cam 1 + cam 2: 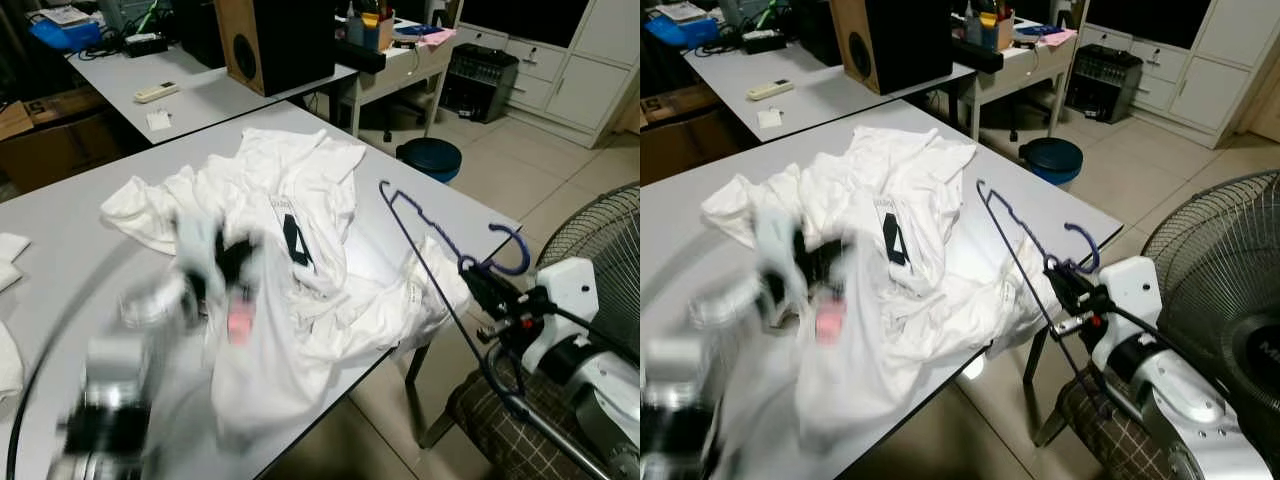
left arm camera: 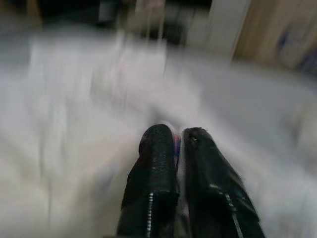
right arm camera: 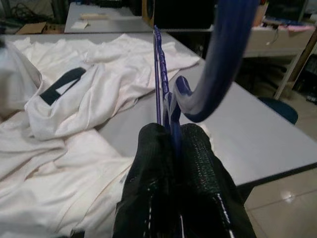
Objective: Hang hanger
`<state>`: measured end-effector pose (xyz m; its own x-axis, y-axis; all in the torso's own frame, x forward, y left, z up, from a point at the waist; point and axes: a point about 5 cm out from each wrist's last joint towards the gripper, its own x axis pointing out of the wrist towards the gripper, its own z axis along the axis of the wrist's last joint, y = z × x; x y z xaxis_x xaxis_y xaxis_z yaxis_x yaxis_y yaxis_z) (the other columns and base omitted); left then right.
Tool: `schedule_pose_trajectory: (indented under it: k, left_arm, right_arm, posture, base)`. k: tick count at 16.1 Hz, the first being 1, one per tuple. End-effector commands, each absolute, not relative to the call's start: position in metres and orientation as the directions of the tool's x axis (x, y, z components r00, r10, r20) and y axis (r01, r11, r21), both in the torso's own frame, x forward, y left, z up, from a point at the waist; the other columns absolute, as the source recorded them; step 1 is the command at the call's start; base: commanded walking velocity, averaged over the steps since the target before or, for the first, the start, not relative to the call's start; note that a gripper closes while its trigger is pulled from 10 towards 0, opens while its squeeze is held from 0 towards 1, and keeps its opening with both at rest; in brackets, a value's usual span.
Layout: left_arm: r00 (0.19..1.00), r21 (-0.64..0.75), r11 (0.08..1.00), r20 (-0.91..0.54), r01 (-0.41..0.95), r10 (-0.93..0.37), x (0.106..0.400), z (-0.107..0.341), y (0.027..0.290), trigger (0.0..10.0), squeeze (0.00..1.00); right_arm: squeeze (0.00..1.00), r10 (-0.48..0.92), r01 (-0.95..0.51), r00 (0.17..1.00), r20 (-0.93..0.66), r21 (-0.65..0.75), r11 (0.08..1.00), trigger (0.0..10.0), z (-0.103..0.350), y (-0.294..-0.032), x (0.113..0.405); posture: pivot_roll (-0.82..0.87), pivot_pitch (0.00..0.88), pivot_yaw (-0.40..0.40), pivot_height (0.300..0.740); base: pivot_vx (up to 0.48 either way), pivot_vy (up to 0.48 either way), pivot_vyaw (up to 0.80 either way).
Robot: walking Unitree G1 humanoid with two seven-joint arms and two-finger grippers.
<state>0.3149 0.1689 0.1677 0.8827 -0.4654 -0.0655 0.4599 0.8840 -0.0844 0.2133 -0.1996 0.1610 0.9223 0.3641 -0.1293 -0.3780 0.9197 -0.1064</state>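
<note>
Fingers of my right gripper (image 3: 171,148) are pressed together on the neck of the blue hanger (image 1: 430,235), just under its hook. I judge this grip keeps the hook free for hanging. Hanger sits in the air over the grey table's (image 1: 60,215) near corner, tilted, touching nothing else. Beside the hanger, on the table, lies a crumpled white shirt (image 1: 290,260). Over that shirt my left gripper (image 2: 178,148) is motion-blurred; fingers nearly together with something pinkish pinched between them, what exactly I cannot tell. Containers: a dark blue bin (image 1: 428,158) stands on the floor beyond the table; contents not visible.
</note>
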Motion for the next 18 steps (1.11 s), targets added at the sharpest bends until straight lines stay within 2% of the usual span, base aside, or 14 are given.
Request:
schedule_pose_trajectory:
  k: [1, 2, 3, 5, 7, 8, 9, 10, 11, 12, 13, 14, 17, 18]
  left_arm:
    - [0.863, -0.095, 0.861, 0.139, 0.5, -0.486, 0.326, 0.212, 0.169, 0.0, 0.0]
    - [0.845, -0.095, 0.851, 0.217, 0.516, -0.489, 0.329, 0.23, 0.169, 0.0, 0.0]
    - [0.763, -0.14, 0.8, 0.432, 0.583, -0.48, 0.331, 0.283, 0.176, 0.0, 0.0]
    - [0.72, -0.14, 0.763, 0.471, 0.631, -0.509, 0.328, 0.293, 0.179, 0.0, 0.0]
    - [0.747, -0.045, 0.776, 0.313, 0.629, -0.586, 0.329, 0.269, 0.178, 0.0, 0.0]
    - [0.796, 0.057, 0.799, 0.074, 0.599, -0.601, 0.331, 0.234, 0.18, 0.0, 0.0]
    - [0.839, 0.105, 0.832, -0.1, 0.544, -0.536, 0.329, 0.201, 0.185, 9.7, 0.0]
    - [0.853, 0.077, 0.852, -0.113, 0.518, -0.509, 0.328, 0.195, 0.186, 10.0, 0.0]
    - [0.868, -0.012, 0.877, -0.135, 0.481, -0.478, 0.327, 0.182, 0.184, 10.0, 0.0]
    - [0.86, -0.06, 0.87, -0.134, 0.489, -0.493, 0.326, 0.177, 0.177, 10.0, 0.0]
    - [0.813, -0.085, 0.823, -0.124, 0.562, -0.568, 0.322, 0.172, 0.16, 10.0, 1.0]
    - [0.773, -0.081, 0.783, -0.126, 0.617, -0.622, 0.319, 0.168, 0.148, 10.0, 1.0]
    - [0.713, 0.002, 0.726, -0.195, 0.687, -0.674, 0.32, 0.152, 0.128, 10.0, 1.0]
    - [0.681, 0.079, 0.688, -0.259, 0.722, -0.685, 0.321, 0.144, 0.125, 10.0, 1.0]
  right_arm:
    - [0.0, 0.351, -0.362, 0.93, -0.107, -0.115, 0.925, 10.0, 0.164, -0.202, 0.215]
    - [0.0, 0.351, -0.361, 0.931, -0.101, -0.115, 0.925, 10.0, 0.165, -0.203, 0.215]
    - [0.0, 0.343, -0.349, 0.937, -0.072, -0.099, 0.932, 10.0, 0.169, -0.204, 0.213]
    - [0.0, 0.34, -0.344, 0.938, -0.06, -0.089, 0.935, 10.0, 0.17, -0.204, 0.212]
    - [0.0, 0.348, -0.353, 0.935, -0.067, -0.088, 0.931, 10.0, 0.168, -0.201, 0.209]
    - [0.0, 0.354, -0.36, 0.932, -0.076, -0.089, 0.929, 10.0, 0.166, -0.2, 0.207]
    - [0.0, 0.354, -0.363, 0.93, -0.094, -0.095, 0.927, 10.0, 0.162, -0.199, 0.206]
    - [0.0, 0.354, -0.363, 0.93, -0.1, -0.097, 0.927, 10.0, 0.161, -0.199, 0.206]
    - [0.0, 0.356, -0.367, 0.927, -0.117, -0.088, 0.926, 10.0, 0.158, -0.197, 0.206]
    - [0.0, 0.36, -0.372, 0.923, -0.136, -0.084, 0.924, 10.0, 0.155, -0.195, 0.206]
    - [0.0, 0.349, -0.363, 0.925, -0.15, -0.085, 0.928, 10.0, 0.152, -0.195, 0.206]
    - [0.0, 0.335, -0.35, 0.93, -0.153, -0.083, 0.933, 10.0, 0.15, -0.196, 0.206]
    - [0.0, 0.318, -0.337, 0.931, -0.179, -0.09, 0.937, 10.0, 0.147, -0.2, 0.206]
    - [0.0, 0.315, -0.336, 0.93, -0.187, -0.095, 0.937, 10.0, 0.146, -0.203, 0.205]
  posture:
    - [-0.07, 0.0, 0.063, 0.74]
    - [-0.07, 0.0, 0.064, 0.74]
    - [-0.07, 0.0, 0.072, 0.74]
    - [-0.08, 0.0, 0.079, 0.74]
    - [-0.08, 0.0, 0.084, 0.74]
    - [-0.08, 0.0, 0.086, 0.74]
    - [-0.08, 0.0, 0.088, 0.74]
    - [-0.08, 0.0, 0.088, 0.74]
    - [-0.08, 0.0, 0.088, 0.74]
    - [-0.07, 0.0, 0.084, 0.74]
    - [-0.08, 0.0, 0.085, 0.74]
    - [-0.08, 0.0, 0.084, 0.74]
    - [-0.08, 0.0, 0.076, 0.74]
    - [-0.09, 0.0, 0.077, 0.74]
  base:
    - [0.0, 0.0, 0.0]
    - [0.0, 0.0, 0.0]
    - [0.0, 0.0, 0.0]
    - [0.0, 0.0, 0.0]
    - [0.0, 0.0, 0.0]
    - [0.0, 0.0, 0.0]
    - [0.0, 0.0, 0.0]
    - [0.0, 0.0, 0.0]
    - [0.0, 0.0, 0.0]
    - [0.0, 0.0, 0.0]
    - [0.0, 0.0, 0.0]
    - [0.0, 0.0, 0.0]
    - [0.0, 0.0, 0.0]
    - [0.0, 0.0, 0.0]
